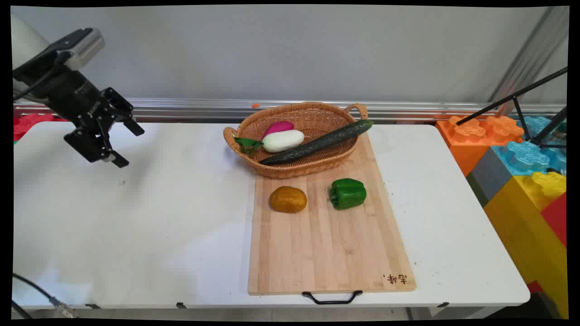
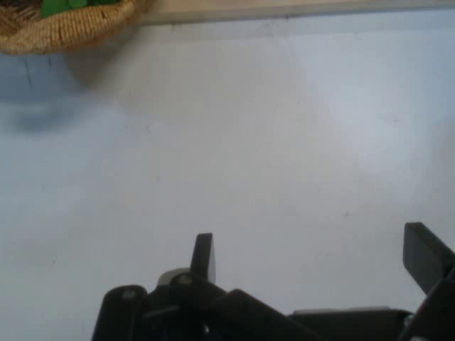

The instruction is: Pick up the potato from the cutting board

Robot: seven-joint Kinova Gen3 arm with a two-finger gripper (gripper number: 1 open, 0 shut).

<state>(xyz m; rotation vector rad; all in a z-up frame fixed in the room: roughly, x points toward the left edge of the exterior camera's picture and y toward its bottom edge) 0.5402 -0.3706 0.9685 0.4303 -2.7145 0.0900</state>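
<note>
Main view: the gripper (image 1: 129, 146) hangs high at the left, fingers spread wide and holding nothing, above bare white table (image 1: 136, 217), well apart from everything else. Over on the bamboo cutting board (image 1: 326, 244), a wicker basket (image 1: 299, 170) sits at the far end with a long cucumber (image 1: 317, 142) lying slantwise across it, its tip poking over the rim, beside a white radish and a pink vegetable (image 1: 281, 138). Just in front of the basket lie a brown potato (image 1: 288, 199) and a green bell pepper (image 1: 347, 193), a little apart.

Hand view: the two fingers (image 2: 204, 257) stand open over empty tabletop; the basket's edge (image 2: 64, 32) shows at top left. The pepper and potato look light, smooth and rigid, best pinched across their middles.
</note>
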